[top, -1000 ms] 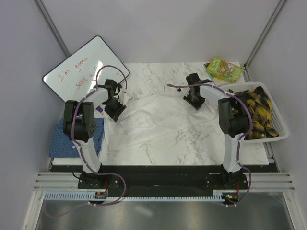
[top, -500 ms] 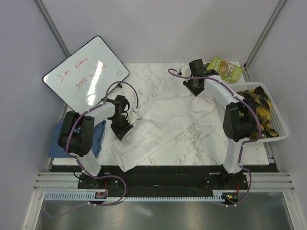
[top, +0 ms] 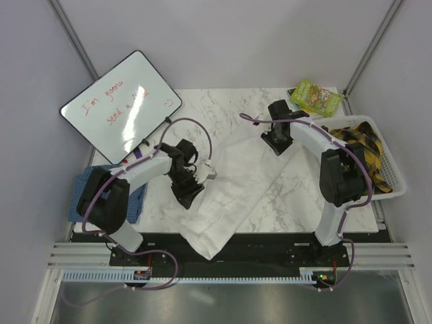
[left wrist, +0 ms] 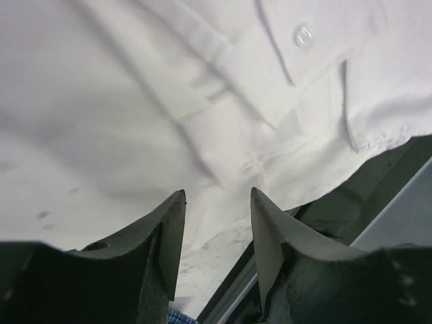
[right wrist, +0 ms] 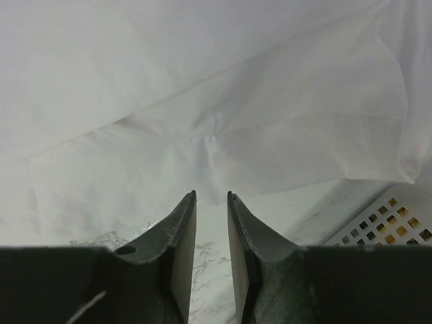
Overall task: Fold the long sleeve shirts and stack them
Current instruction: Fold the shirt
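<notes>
Left gripper [left wrist: 218, 193] stands parted, empty; white shirt [left wrist: 169, 101] lies just ahead.

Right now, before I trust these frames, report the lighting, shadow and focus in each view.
Top external view: even light, sharp, the large plain white cloth shirt nearly blends with the pale marble table. Left wrist view: shirt soft and blurred at upper left, its small round button crisper; dark left pincer fingers underexposed. Right wrist view: shirt dim, low contrast; folds faint.
</notes>
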